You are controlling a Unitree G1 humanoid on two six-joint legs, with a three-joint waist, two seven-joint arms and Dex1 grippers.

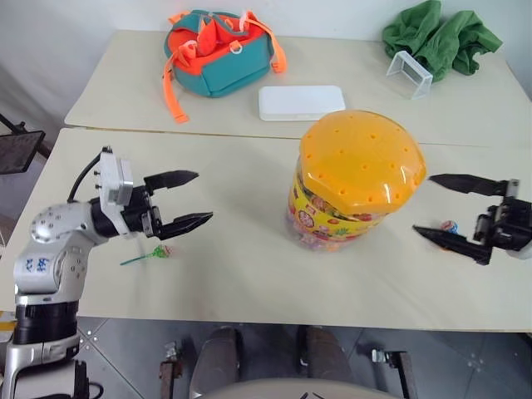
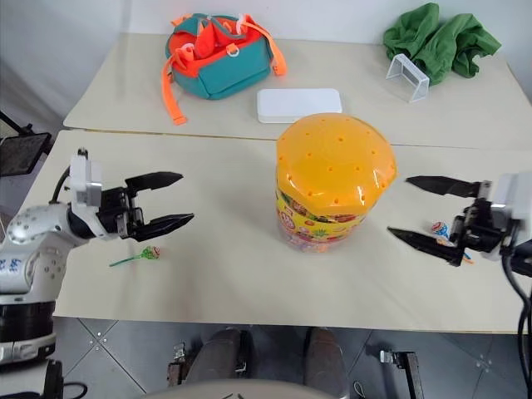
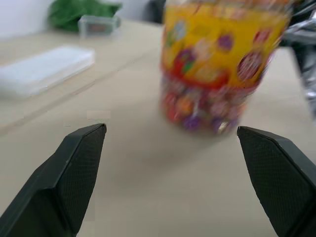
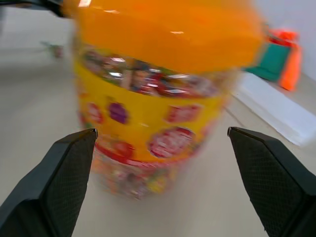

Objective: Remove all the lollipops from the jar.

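The jar (image 1: 353, 184) stands upright on the near tabletop (image 1: 241, 266), roughly midway along its width and closer to the far edge than the near edge. Its orange domed lid (image 1: 362, 158), dotted with small holes, is seated on top. A yellow printed label (image 4: 148, 128) wraps the clear wall; it carries round cartoon motifs, but no writing on it can be read. Through the clear band below the label, the jar is packed with wrapped lollipops (image 3: 197, 106).

Two lollipops lie outside the jar on the tabletop. One with a green stick (image 1: 148, 256) lies near the left end, toward the near edge, just below my left gripper (image 1: 187, 199). Another (image 1: 449, 226) lies near the right end, between the fingers of my right gripper (image 1: 449, 209) as seen from above.

My left gripper is spread wide, holds nothing and points at the jar from the left, well apart from it. My right gripper is likewise spread wide and empty, pointing at the jar from the right.

On the far tabletop (image 1: 116, 91) sit a teal-and-orange bag (image 1: 218, 51), unzipped, a flat white box (image 1: 301, 102), a small clear stand (image 1: 409, 73) and a crumpled green cloth (image 1: 440, 37) near the far right corner.
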